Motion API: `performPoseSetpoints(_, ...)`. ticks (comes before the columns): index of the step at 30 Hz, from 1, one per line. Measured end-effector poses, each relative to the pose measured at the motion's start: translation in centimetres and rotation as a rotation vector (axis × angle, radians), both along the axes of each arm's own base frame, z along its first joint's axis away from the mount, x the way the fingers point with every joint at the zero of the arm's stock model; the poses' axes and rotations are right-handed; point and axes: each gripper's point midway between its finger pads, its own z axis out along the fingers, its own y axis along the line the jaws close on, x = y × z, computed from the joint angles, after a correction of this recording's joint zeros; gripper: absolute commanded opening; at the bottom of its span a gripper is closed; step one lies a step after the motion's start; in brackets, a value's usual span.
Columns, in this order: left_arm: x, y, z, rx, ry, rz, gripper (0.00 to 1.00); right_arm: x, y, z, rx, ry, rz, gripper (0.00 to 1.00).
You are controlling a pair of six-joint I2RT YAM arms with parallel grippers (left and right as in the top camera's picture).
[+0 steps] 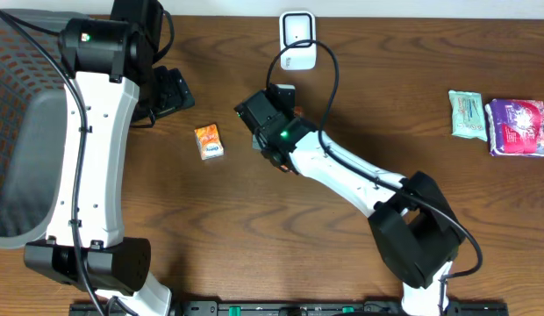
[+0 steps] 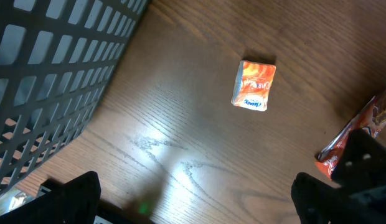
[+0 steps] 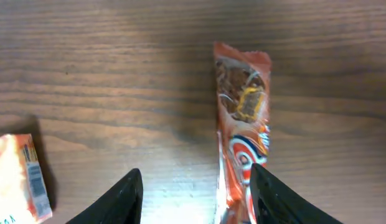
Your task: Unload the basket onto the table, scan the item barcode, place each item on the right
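A long orange-red snack wrapper (image 3: 243, 118) lies flat on the wooden table in the right wrist view. My right gripper (image 3: 194, 190) hangs open over its near end. The wrapper runs along the inside of the right finger (image 3: 268, 196), with bare table across to the left finger. A small orange packet (image 1: 210, 141) lies left of that gripper (image 1: 260, 121) and shows in the left wrist view as well (image 2: 254, 85). My left gripper (image 2: 196, 208) is wide open over bare wood, holding nothing. A white scanner (image 1: 297, 39) stands at the back centre.
A dark mesh basket (image 1: 17, 114) fills the far left, close beside the left gripper (image 2: 50, 74). A pale green pack (image 1: 468, 114) and a purple pack (image 1: 518, 127) lie at the far right. The right arm's black cable (image 1: 329, 61) loops over the right arm.
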Motion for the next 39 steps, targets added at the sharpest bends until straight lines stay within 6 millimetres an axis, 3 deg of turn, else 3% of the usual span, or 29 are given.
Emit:
performPoseSetpoints(7,0.0,0.0,0.0,0.000,0.000,0.000,0.98,0.1,0.3,-4.2,-0.075,0.012,-0.005,0.54)
performPoseSetpoints(14,0.0,0.0,0.0,0.000,0.000,0.000,0.98,0.1,0.0,-5.6,-0.107,0.021,-0.011,0.54)
performPoseSetpoints(17,0.0,0.0,0.0,0.000,0.000,0.000,0.98,-0.4,-0.4,-7.3,-0.136,0.055,-0.017,0.55)
performPoseSetpoints(22,0.0,0.0,0.0,0.000,0.000,0.000,0.98,-0.3,-0.7,-7.4,-0.144,0.056,-0.034,0.56)
performPoseSetpoints(28,0.0,0.0,0.0,0.000,0.000,0.000,0.98,-2.1,-1.9,-6.6,-0.182,0.135,-0.027,0.57)
performPoseSetpoints(33,0.0,0.0,0.0,0.000,0.000,0.000,0.98,-1.9,-1.4,-1.4,-0.096,0.072,-0.024,0.55)
performPoseSetpoints(36,0.0,0.0,0.0,0.000,0.000,0.000,0.98,-1.8,-1.9,-1.7,-0.103,0.084,-0.034,0.55)
performPoseSetpoints(39,0.0,0.0,0.0,0.000,0.000,0.000,0.98,-1.7,-2.9,-3.9,-0.131,0.119,-0.072,0.55)
